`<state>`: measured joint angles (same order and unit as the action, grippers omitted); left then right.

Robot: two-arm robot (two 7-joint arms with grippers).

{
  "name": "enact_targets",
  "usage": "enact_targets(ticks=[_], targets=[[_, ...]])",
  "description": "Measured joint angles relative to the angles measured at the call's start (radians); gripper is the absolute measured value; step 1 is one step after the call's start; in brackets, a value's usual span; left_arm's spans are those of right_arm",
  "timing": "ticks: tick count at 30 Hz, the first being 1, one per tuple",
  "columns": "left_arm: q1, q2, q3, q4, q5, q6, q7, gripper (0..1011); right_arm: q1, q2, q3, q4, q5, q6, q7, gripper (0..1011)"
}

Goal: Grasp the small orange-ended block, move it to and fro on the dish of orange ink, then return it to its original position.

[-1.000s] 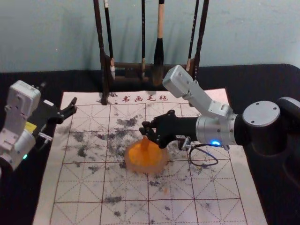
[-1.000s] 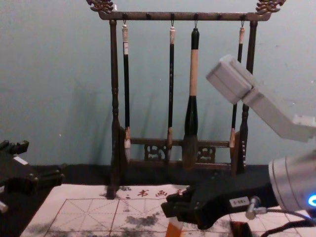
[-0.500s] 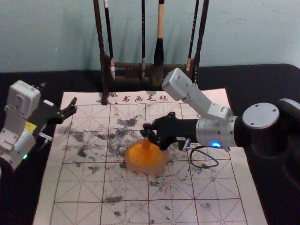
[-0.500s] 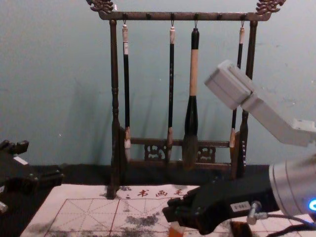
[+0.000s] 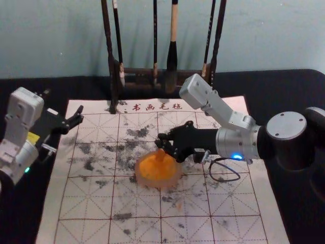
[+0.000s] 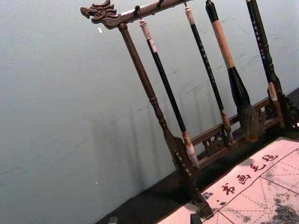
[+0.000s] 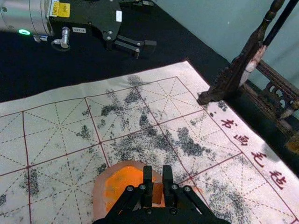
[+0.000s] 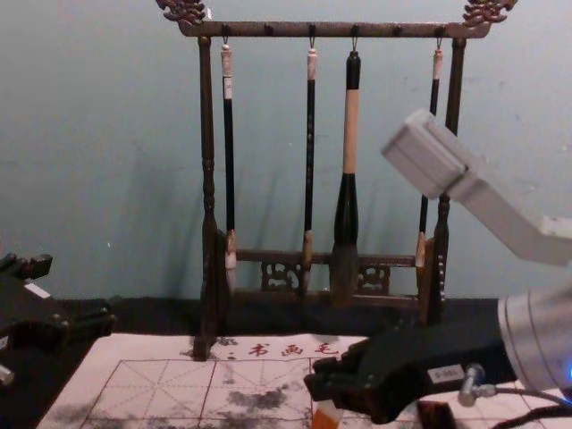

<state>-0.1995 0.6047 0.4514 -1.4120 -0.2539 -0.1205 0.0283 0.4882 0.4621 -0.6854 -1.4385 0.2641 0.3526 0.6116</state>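
My right gripper [image 5: 165,145] is over the dish of orange ink [image 5: 148,179], shut on the small orange-ended block [image 5: 160,155], whose orange end points down at the ink. In the right wrist view the gripper [image 7: 157,179] pinches the block [image 7: 158,193] between its fingers, above the dish [image 7: 99,193]. The chest view has the block [image 8: 325,416] hanging below the fingertips; whether it touches the ink I cannot tell. Parked off the mat's left edge, my left gripper [image 5: 77,118] stands open and empty.
A wooden rack [image 8: 207,179] with hanging brushes stands behind the gridded, ink-spotted felt mat [image 5: 203,229]. A dark block-like thing [image 8: 436,414] sits on the mat near the right gripper. A cable loops beneath the right wrist.
The right gripper, holding the block, went slightly down and then a little to the right over the dish. The left arm stayed still.
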Motion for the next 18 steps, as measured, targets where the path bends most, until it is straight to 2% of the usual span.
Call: enact_targets(ticks=[18], targets=[[0.0,0.0,0.0,0.0,0.0,0.0,0.0,1001,-0.009,0.018,0.01,-0.016,0.004,-0.006,0.008,130]])
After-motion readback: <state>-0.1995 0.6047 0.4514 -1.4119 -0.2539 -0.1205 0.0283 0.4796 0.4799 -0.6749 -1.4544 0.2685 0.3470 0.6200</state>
